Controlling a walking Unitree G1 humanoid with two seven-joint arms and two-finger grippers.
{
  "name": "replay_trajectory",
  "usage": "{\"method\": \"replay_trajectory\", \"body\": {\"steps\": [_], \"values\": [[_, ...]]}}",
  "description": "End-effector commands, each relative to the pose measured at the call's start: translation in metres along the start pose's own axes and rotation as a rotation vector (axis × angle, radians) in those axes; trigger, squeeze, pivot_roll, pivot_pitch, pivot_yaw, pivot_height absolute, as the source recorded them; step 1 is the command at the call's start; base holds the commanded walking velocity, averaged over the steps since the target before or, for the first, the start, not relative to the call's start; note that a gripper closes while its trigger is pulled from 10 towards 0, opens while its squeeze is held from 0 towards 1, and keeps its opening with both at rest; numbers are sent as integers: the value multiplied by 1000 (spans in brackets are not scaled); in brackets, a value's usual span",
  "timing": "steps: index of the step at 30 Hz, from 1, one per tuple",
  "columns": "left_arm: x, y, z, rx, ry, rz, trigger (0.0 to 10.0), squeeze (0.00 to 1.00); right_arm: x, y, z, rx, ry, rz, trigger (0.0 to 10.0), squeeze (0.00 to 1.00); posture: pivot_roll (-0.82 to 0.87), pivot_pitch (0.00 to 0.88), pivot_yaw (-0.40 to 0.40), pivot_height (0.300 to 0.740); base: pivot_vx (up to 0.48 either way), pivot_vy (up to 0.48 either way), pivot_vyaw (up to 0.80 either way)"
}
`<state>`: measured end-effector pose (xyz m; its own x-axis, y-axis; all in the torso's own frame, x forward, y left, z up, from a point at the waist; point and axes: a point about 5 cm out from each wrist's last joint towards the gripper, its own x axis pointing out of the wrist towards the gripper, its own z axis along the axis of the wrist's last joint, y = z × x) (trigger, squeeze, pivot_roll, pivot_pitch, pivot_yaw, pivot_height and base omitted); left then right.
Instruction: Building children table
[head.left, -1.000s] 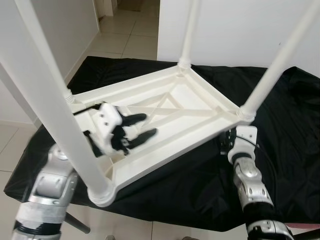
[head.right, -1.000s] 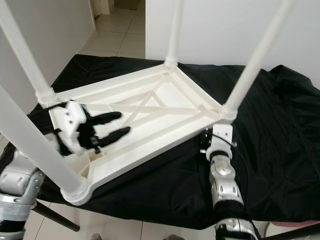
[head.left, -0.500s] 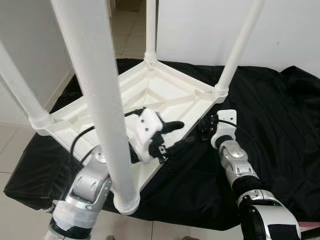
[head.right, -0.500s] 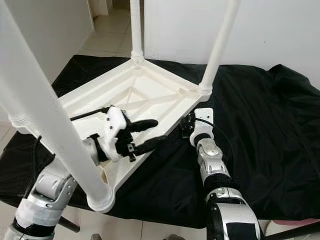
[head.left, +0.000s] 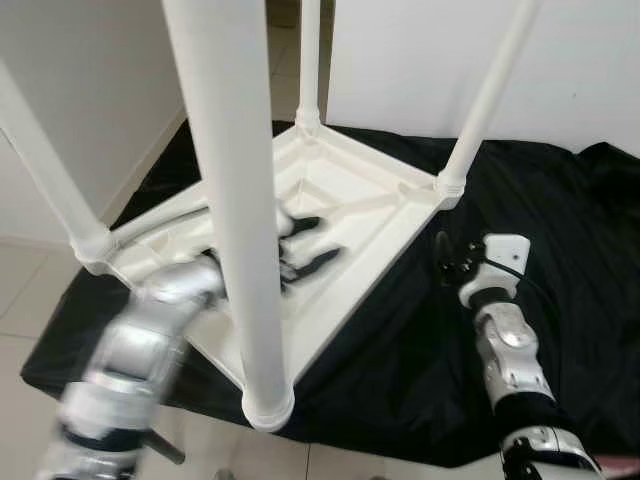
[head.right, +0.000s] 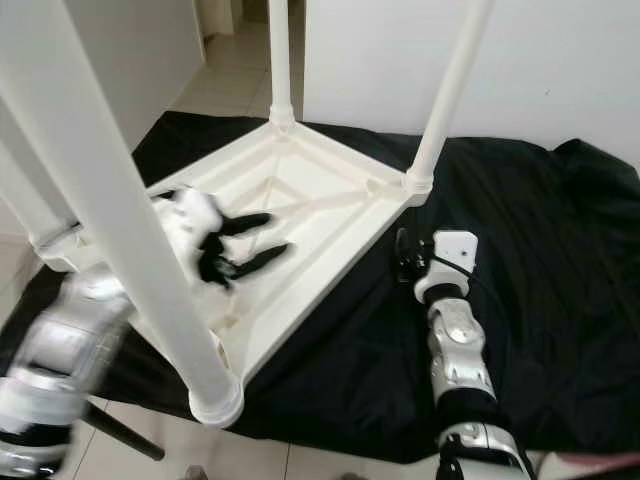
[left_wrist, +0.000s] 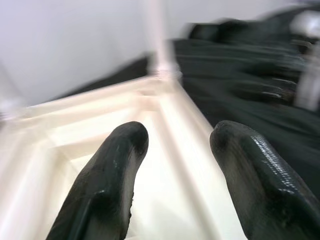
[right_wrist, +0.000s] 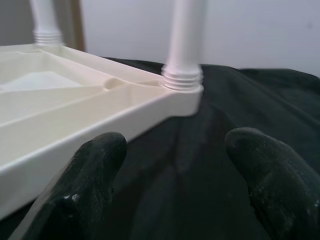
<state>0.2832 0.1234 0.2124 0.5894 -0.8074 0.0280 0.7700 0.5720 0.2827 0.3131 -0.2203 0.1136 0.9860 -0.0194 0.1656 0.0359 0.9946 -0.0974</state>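
Table (head.left: 345, 215) lies upside down on black cloth (head.left: 570, 260), four white legs (head.left: 235, 210) pointing up (nearest leg crosses your head view). Your left gripper (head.left: 305, 245) sits over table's ribbed underside, fingers (left_wrist: 107, 185) spread, holding nothing; left arm blurred. Your right gripper (right_wrist: 175, 180) sits above cloth just beside table's right edge, near corner leg (right_wrist: 185, 45), fingers (right_wrist: 80, 192) spread apart, empty, not touching table. Tiled floor (head.right: 225, 85) beyond.

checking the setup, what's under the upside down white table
A black cloth lies under the upturned white table, spread well past its edges. What the cloth covers is hidden; a dark strut shows below its near-left edge, over tiled floor.
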Motion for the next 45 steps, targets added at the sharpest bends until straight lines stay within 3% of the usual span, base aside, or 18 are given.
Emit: {"method": "replay_trajectory", "body": {"steps": [1, 3, 6, 8, 12, 14, 15, 17, 18, 20, 26, 27, 29, 30, 34, 35, 40, 45], "values": [[2, -3, -1, -1, -2, -9, 10000, 0, 1, 3, 6, -6, -30, 31, 10000, 0, 7, 11, 10, 740, 0, 0, 0], [-15, 15, -4, 41, 43, 7, 10000, 0, -17, 6, 15, -17, -69, 139, 10000, 0, -9, 16, 20, 740, 0, 0, 0], [-21, 19, -5, 60, 56, 7, 10000, 0, -22, 8, 18, -21, -82, 176, 10000, 0, -9, 16, 20, 740, 0, 0, 0], [-32, 26, -9, 89, 99, -19, 10000, 0, -34, 18, 26, 33, -95, 290, 10000, 0, -13, 19, 26, 740, 0, 0, 0], [-40, 30, -14, 87, 132, -44, 10000, 0, -44, 31, 34, 68, -101, 424, 10000, 0, -16, 19, 30, 740, 0, 0, 0], [-47, 36, -21, 75, 167, -43, 10000, 0, -55, 43, 43, 97, -93, 575, 10000, 0, -20, 19, 39, 740, 0, 0, 0], [-47, 36, -21, 75, 167, -43, 10000, 0, -55, 43, 43, 97, -93, 575, 10000, 0, -20, 19, 39, 740, 0, 0, 0], [-57, 43, -31, 70, 217, -8, 10000, 0, -65, 57, 52, 109, -72, 755, 10000, 0, -24, 20, 50, 740, 0, 0, 0], [-57, 43, -31, 70, 217, -8, 10000, 0, -65, 57, 52, 109, -72, 755, 10000, 0, -24, 20, 50, 740, 0, 0, 0], [-65, 46, -35, 59, 242, 19, 10000, 0, -74, 68, 63, 119, -57, 945, 10000, 0, -15, 21, 44, 740, 0, 0, 0], [-73, 49, -30, 65, 237, 45, 10000, 0, -88, 73, 76, 117, -9, 1204, 10000, 0, 4, 19, 34, 740, 0, 0, 0], [-77, 50, -29, 64, 239, 58, 10000, 0, -90, 73, 78, 96, 8, 1274, 10000, 941, 17, 18, 29, 740, 0, 0, 0], [-80, 51, -29, 63, 240, 64, 10000, 0, -92, 72, 79, 69, 28, 1325, 10000, 1000, 17, 18, 29, 740, 0, 0, 0], [-85, 50, -28, 56, 238, 76, 10000, 0, -99, 69, 80, 49, 101, 1474, 10000, 1000, 31, 16, 25, 740, 0, 0, 0], [-86, 50, -28, 58, 240, 81, 10000, 0, -102, 67, 81, 29, 130, 1542, 10000, 1000, 38, 16, 25, 740, 0, 0, 0], [-88, 51, -28, 60, 242, 85, 10000, 0, -102, 67, 80, 14, 162, 1570, 10000, 0, 42, 14, 21, 740, 0, 0, 0], [-90, 53, -28, 65, 248, 96, 10000, 0, -101, 70, 83, -18, 169, 1696, 10000, 0, 47, 10, 25, 740, 0, 0, 0], [-91, 57, -28, 69, 253, 116, 10000, 0, -94, 90, 92, -5, 95, 1780, 10000, 0, 58, 3, 23, 740, 0, 0, 0]]}}
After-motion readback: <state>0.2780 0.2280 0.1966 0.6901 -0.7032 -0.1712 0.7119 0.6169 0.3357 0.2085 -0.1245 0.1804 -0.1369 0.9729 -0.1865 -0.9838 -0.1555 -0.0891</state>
